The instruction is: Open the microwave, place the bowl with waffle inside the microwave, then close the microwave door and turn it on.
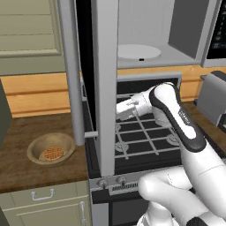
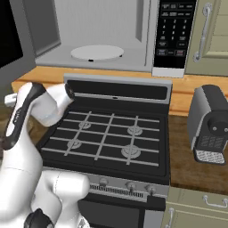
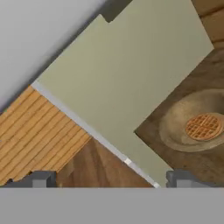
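Two fingertips (image 3: pixel 39 179) spread wide, gripping nothing. Bowl (image 3: pixel 192 120) with waffle (image 3: pixel 203 126) ahead, toward the right-hand tip, apart from both, on countertop (image 1: pixel 26 137) near its front edge, beside open microwave door (image 1: pixel 103 88).

Even, diffuse light fills all three rendered views, bright enough to read every surface, with no visible lamp. The microwave (image 2: pixel 95 33) interior is pale and evenly lit at the top of both base views. Shadows are faint: a soft darker ring lies under the bowl (image 1: pixel 50 148) on the brown worktop (image 1: pixel 22 150) at lower left. The black glass of the microwave door (image 1: pixel 95 84) shows no glare. Edges look slightly soft and pixelated, most in the hand view; straight lines stay straight toward the borders.
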